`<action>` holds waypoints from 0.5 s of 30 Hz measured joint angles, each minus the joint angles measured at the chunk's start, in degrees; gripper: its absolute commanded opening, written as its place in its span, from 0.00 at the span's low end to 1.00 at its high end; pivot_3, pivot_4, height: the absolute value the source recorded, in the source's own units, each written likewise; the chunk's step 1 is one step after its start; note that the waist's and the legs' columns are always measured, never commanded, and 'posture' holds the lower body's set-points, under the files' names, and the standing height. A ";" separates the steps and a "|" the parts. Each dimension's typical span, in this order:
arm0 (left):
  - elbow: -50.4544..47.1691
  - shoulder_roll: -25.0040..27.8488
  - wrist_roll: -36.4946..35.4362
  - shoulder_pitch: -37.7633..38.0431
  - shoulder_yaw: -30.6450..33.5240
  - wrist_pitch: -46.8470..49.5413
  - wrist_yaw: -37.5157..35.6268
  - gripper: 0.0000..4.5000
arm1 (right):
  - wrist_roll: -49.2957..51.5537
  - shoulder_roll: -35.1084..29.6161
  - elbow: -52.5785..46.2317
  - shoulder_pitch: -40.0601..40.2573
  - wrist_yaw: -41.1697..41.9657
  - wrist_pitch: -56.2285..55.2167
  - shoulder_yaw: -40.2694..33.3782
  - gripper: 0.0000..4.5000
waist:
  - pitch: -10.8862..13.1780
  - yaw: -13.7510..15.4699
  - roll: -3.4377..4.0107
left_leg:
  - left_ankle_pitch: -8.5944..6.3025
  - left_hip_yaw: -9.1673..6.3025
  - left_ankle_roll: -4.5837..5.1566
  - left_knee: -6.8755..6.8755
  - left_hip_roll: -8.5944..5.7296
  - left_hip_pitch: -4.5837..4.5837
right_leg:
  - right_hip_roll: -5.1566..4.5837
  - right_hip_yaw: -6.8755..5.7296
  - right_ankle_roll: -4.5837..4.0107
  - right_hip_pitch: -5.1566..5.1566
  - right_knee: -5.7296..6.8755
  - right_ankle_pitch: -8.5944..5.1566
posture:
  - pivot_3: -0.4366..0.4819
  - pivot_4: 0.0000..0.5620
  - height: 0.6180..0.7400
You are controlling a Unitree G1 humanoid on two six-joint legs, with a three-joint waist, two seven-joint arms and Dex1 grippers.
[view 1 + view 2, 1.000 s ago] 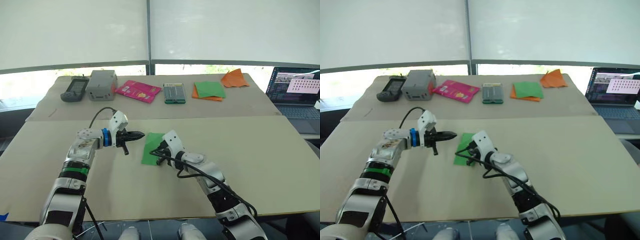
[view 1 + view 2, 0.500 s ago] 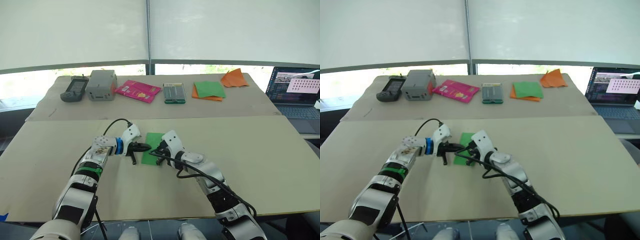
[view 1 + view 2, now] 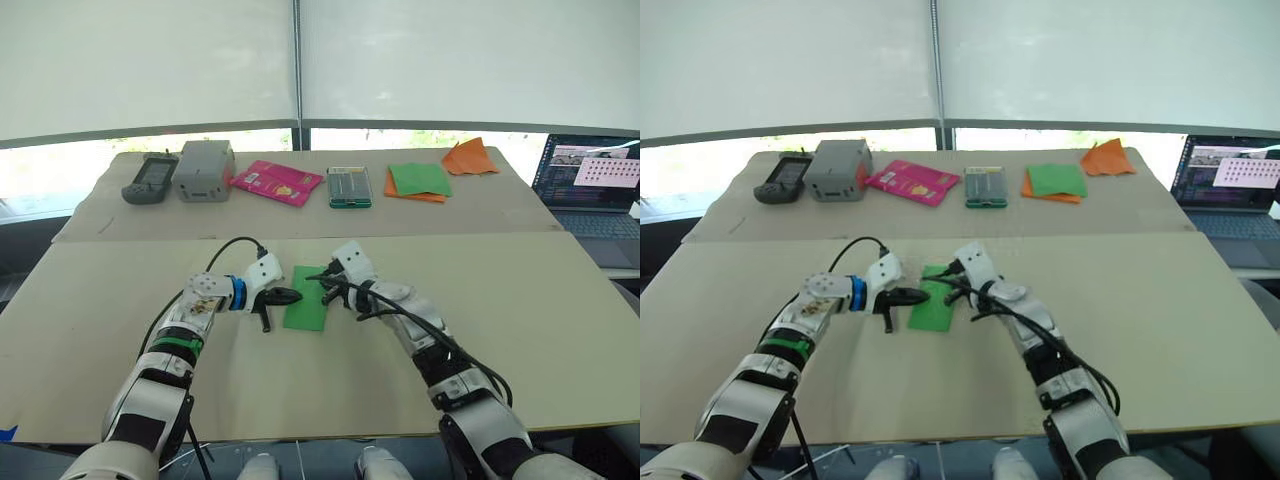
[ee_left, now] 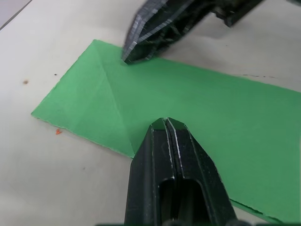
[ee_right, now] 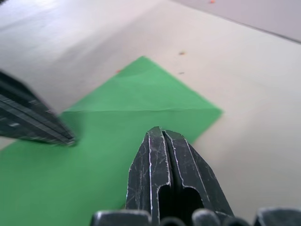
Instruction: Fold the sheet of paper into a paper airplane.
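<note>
The thin bright green sheet of paper lies flat near the middle of the front beige counter, folded to a narrow rectangle with one diagonal crease showing near an end, so I judge the task to be in its early folds: no pointed nose, no wings, nothing yet like a paper airplane. The left end effector rests at the sheet's left edge with its two black fingers clenched together, empty, the tip lying just over the paper's border in the left wrist view. The right end effector touches down on the sheet's right edge toward the far end, also clenched and gripping nothing; both seem to be pressing or pinning rather than grasping. Most of the work is left: corner folds, centre fold and wing folds. Counting what is on the far counter along its back edge: one dark handheld remote, one grey box, one pink packet, one green-edged case, one green-and-orange stack of sheets and one orange pointed paper piece. One open laptop sits at the right edge.
</note>
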 measured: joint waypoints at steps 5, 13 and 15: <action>-1.08 0.22 0.08 0.55 -0.06 0.27 0.00 0.00 | -0.55 0.11 7.00 -3.39 0.71 -4.05 -0.99 0.00 | 0.00 -0.11 0.01 | 0.00 0.00 0.00 0.00 0.00 0.02 | 0.00 0.00 0.00 0.01 0.01 0.00 | 0.48 0.27 1.00; -2.26 0.64 0.07 1.08 -0.05 1.15 -0.01 0.00 | -1.71 1.51 15.49 -7.55 0.65 -8.36 -2.48 0.00 | -0.01 -0.32 0.02 | 0.00 0.00 0.00 -0.01 0.00 0.07 | 0.00 0.01 0.00 0.01 0.07 0.00 | 0.48 0.27 1.00; -2.35 0.64 0.06 1.09 -0.05 1.17 0.00 0.00 | -1.82 1.82 16.52 -7.95 0.66 -9.10 -2.68 0.00 | -0.01 -0.30 0.02 | 0.00 0.00 0.00 -0.01 0.00 0.06 | 0.00 0.01 0.00 0.01 0.08 0.00 | 0.48 0.27 1.00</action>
